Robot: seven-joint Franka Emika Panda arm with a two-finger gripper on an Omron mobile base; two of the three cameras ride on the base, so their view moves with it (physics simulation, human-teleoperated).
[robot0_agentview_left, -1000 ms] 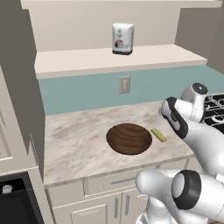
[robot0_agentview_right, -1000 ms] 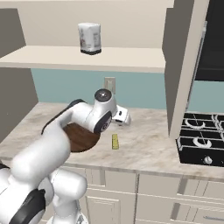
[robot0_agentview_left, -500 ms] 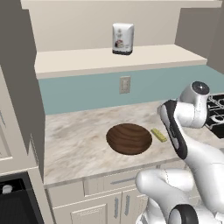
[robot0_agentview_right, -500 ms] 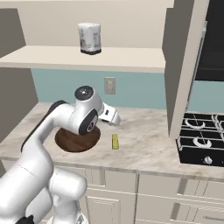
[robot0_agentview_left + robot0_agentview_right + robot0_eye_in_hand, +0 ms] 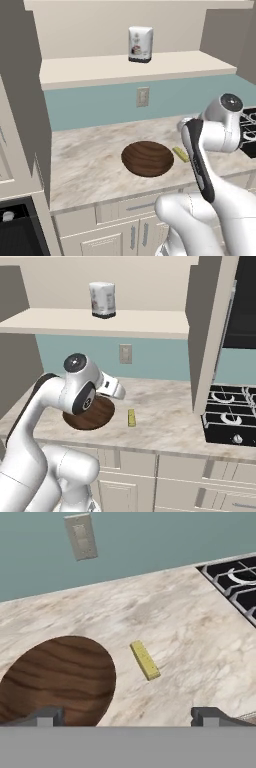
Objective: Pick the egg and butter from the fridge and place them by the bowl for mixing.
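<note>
The butter lies flat on the marble counter, just beside the bowl and not touching it. It is a small pale-yellow stick. From the left base camera the butter is at the right of the bowl, partly behind the arm. From the right base camera it sits between the bowl and the stove, nearer to the bowl.

The bowl is dark wood with grain stripes and stands upright on the counter; nothing is seen inside it.

The gripper hangs above the counter, over the gap between bowl and butter. Its two fingertips stand far apart, at the widest, and nothing is between them. It touches neither thing.

Behind the counter is a blue-green wall with a wall outlet. Above it runs a shelf with a white bag on it. The black burners of the stove are at the right end of the counter. Under the counter are pale cabinet doors.
</note>
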